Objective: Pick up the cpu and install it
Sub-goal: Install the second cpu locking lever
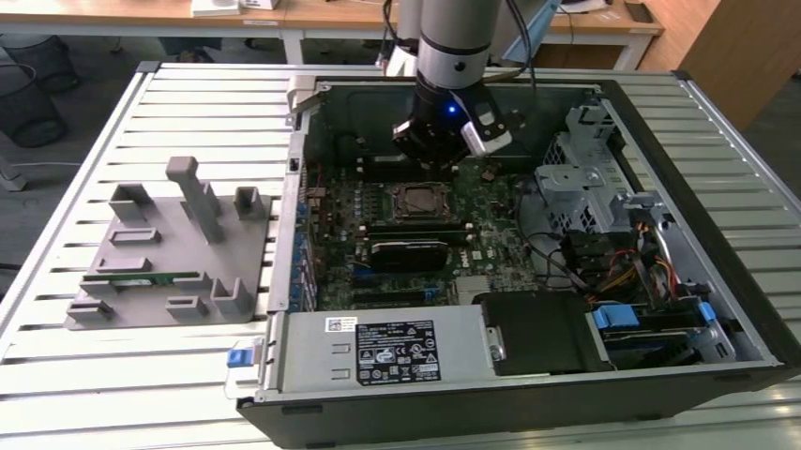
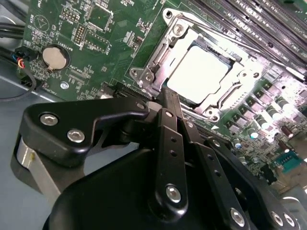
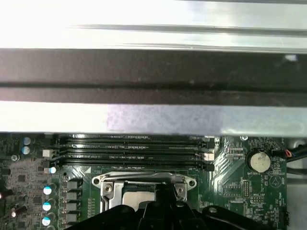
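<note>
The cpu (image 2: 196, 72), a flat square chip with a bright silver top, lies inside the metal socket frame (image 2: 158, 62) on the green motherboard (image 1: 501, 225) of the open computer case. It also shows as the cpu (image 3: 136, 196) in the first wrist view and the cpu (image 1: 415, 200) in the exterior view. My black gripper (image 2: 169, 93) hangs just above the socket's edge, its fingers drawn together with nothing between them. In the exterior view the gripper (image 1: 436, 167) sits over the socket's far side.
A grey fixture (image 1: 163, 262) holding a green memory stick (image 1: 141, 278) stands at the exterior view's left. Inside the case are a black block (image 1: 407, 253), a power supply (image 1: 375, 352), a metal drive cage (image 1: 588, 187) and cables (image 1: 626, 277). Memory slots (image 3: 134, 146) and a coin battery (image 2: 53, 56) flank the socket.
</note>
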Robot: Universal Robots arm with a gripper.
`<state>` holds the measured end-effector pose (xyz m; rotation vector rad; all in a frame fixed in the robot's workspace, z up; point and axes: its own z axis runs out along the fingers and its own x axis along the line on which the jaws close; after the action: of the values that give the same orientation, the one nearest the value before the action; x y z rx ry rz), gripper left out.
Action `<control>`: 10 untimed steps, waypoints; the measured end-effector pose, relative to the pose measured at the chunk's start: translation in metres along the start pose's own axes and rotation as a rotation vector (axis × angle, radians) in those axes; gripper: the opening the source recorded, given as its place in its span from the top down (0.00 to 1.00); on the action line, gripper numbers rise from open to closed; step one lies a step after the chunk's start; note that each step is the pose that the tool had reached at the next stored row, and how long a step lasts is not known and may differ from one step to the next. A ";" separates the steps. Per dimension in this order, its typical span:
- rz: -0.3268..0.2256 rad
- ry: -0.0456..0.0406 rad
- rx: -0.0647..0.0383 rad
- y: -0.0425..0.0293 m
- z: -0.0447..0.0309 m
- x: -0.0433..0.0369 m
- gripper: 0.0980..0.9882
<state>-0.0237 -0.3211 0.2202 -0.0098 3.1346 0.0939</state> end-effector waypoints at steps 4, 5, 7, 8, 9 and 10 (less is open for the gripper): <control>0.000 0.0000 0.000 -0.0052 -0.0003 0.0000 0.99; 0.000 -0.0001 0.000 -0.0069 -0.0004 0.0001 0.99; 0.000 0.0000 0.000 -0.0103 -0.0006 0.0001 0.99; 0.000 0.0000 0.000 -0.0120 -0.0007 0.0001 0.99; 0.000 0.0000 0.000 -0.0142 -0.0008 0.0001 0.99; 0.000 0.0000 0.000 -0.0161 -0.0010 0.0001 0.99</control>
<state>-0.0237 -0.3372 0.2202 -0.0095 3.1346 0.0937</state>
